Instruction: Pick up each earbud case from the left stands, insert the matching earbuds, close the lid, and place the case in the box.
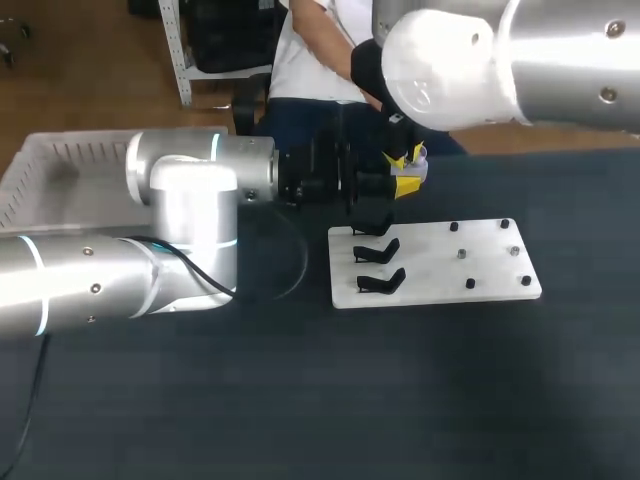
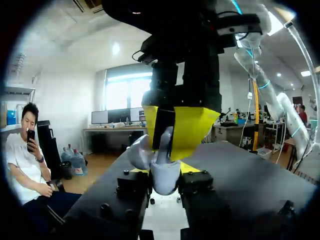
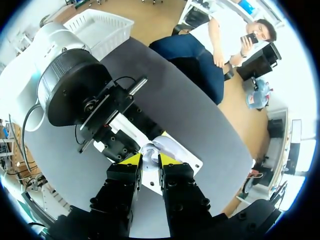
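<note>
The left claw [image 2: 165,171] clamps a pale, glossy earbud case with its lid open [image 2: 165,184] from both sides, above the far left corner of the white plastic stand plate [image 1: 440,262]. The right claw [image 3: 149,161] hangs narrow over it, pinching a small white earbud [image 3: 149,153] at the case's mouth. Black hooked stands [image 1: 378,251] line the plate's left side on the dark counter [image 1: 400,400].

— Where does the board [image 1: 440,278] sit?
— On the table [image 1: 300,400], right of the middle. The basket [image 1: 60,165] is at the far left edge.
— And the stands [image 1: 378,251]?
— In a column down the board's left side, with the pegs [image 1: 461,254] to their right. My left gripper [image 2: 165,186] holds the case [image 2: 165,174] over the board's far left corner, and my right gripper [image 3: 150,165] is directly above it.
</note>
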You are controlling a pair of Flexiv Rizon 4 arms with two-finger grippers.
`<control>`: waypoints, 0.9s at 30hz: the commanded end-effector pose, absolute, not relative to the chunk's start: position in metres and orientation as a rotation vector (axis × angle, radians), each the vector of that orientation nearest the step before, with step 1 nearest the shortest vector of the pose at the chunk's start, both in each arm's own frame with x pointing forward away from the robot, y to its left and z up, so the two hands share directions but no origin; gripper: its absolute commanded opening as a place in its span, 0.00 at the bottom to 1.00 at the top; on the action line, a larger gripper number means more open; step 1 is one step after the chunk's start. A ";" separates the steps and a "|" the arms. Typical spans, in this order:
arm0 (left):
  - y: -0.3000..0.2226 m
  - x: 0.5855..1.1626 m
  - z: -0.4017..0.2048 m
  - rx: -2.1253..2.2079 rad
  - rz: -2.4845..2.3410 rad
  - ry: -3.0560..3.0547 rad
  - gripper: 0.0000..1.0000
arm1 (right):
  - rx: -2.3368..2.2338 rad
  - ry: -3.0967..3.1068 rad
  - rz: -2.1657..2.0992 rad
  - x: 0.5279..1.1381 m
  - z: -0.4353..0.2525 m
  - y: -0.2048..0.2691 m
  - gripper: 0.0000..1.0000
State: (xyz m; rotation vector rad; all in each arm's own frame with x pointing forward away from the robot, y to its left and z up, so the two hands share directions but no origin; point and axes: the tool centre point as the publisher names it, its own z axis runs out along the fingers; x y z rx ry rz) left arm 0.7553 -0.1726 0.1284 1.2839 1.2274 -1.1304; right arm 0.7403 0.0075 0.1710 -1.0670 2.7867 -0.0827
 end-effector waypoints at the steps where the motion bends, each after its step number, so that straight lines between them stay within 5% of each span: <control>1: -0.173 0.754 0.129 1.279 -1.126 1.223 0.00 | -1.075 2.791 -0.091 0.742 0.168 0.009 0.00; 19: -0.173 0.754 0.129 1.279 -1.126 1.223 0.00 | -1.127 2.791 -0.154 0.738 0.164 0.008 0.01; 21: -0.173 0.754 0.129 1.279 -1.126 1.223 0.00 | -1.128 2.792 -0.152 0.738 0.163 0.008 0.06; 23: -0.173 0.754 0.129 1.279 -1.126 1.223 0.00 | -1.130 2.792 -0.151 0.738 0.164 0.008 0.22; 27: -0.173 0.754 0.129 1.279 -1.126 1.223 0.00 | -1.129 2.791 -0.149 0.738 0.164 0.008 0.23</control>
